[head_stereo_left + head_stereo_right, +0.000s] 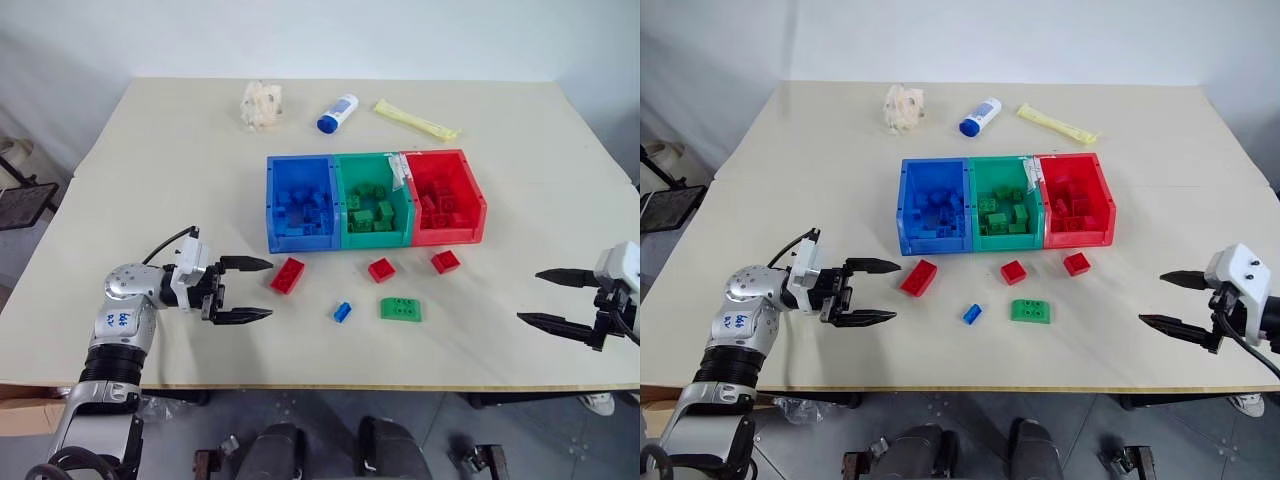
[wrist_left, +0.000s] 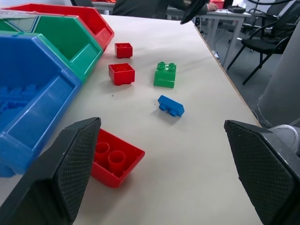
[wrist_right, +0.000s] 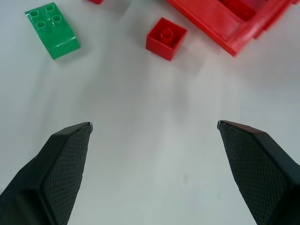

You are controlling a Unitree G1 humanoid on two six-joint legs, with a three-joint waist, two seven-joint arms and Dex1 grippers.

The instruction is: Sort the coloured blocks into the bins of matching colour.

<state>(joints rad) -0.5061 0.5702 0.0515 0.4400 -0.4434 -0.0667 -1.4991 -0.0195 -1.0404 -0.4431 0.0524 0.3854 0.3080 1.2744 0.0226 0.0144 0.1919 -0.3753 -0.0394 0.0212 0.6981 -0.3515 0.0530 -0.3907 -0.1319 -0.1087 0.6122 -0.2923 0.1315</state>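
Five loose blocks lie on the bench (image 1: 150,130) before the bins (image 1: 375,200) — three red (image 1: 287,275), one blue (image 1: 342,312), one green (image 1: 400,309). Behind: crumpled wad (image 1: 262,103), white bottle (image 1: 338,113), yellow packet (image 1: 415,120). Left gripper (image 1: 258,290) spread beside a red block; right gripper (image 1: 545,297) spread, empty — its arm cut off.

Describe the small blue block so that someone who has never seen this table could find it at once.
Start at the row of three bins in the middle of the table. On the bare tabletop in front of them lie five loose blocks. The small blue block is the tiniest and the only blue one.
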